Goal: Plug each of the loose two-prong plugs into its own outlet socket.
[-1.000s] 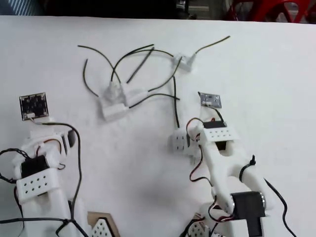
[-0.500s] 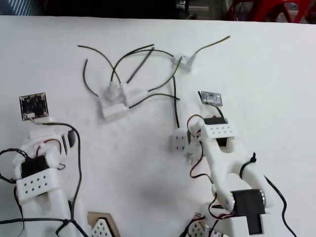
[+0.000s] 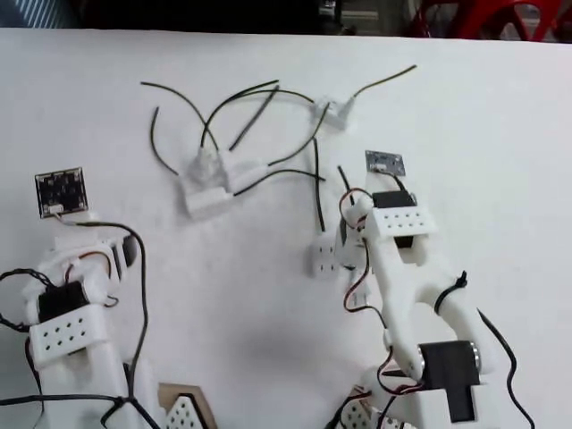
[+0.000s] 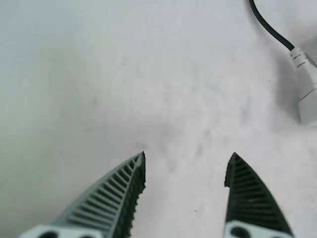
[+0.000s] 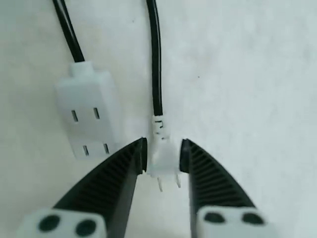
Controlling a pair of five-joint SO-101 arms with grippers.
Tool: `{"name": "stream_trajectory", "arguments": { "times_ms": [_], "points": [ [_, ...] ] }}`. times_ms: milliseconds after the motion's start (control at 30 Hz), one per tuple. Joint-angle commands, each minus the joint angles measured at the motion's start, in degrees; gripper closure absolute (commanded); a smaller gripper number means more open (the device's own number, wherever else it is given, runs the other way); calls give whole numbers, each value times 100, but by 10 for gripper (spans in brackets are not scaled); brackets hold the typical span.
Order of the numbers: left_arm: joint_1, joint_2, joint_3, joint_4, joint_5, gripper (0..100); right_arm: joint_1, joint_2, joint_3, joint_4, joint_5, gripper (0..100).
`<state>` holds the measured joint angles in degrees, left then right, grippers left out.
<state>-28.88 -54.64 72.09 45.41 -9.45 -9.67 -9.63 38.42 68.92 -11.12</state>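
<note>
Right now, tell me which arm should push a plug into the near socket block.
Right. The right pincer is shut on the plug, prongs showing, and the socket block lies just beside it. The left pincer hangs open over the table, holding nothing.

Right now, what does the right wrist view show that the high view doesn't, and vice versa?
Right wrist view adds: the two metal prongs of the small white plastic plug clamped in the right hand, and the slots of the white rectangular outlet block. High view adds: the tangle of black cords and white connectors, the black square board and the left arm. Shared: that outlet block beside the right hand.
</note>
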Motion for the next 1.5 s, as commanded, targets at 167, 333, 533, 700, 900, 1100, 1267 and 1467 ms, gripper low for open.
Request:
{"name": "stream_trajectory", "arguments": {
  "times_ms": [167, 333, 533, 700, 900, 1100, 1267, 1467],
  "points": [
    [-40, -189, -18, -114, -9, 736, 4, -31, -97, 163, 9, 863],
    [-40, -189, -18, -114, -9, 736, 4, -31, 211, 127, 9, 865],
    [-40, -189, -18, -114, -9, 736, 4, -31, 484, 127, 9, 865],
    [-40, -189, -18, -114, -9, 736, -31, -22, 519, -40, -9, 865],
    [-40, -189, -18, -114, -9, 736, -312, 347, 545, -189, -44, 865],
    [-40, -189, -18, -114, -9, 736, -303, 637, 396, -180, -44, 865],
    [-40, -189, -18, -114, -9, 736, -312, 620, 360, -198, -26, 958],
    [-40, -189, -18, -114, -9, 736, -303, 620, 202, -207, 0, 982]
  ]
}}
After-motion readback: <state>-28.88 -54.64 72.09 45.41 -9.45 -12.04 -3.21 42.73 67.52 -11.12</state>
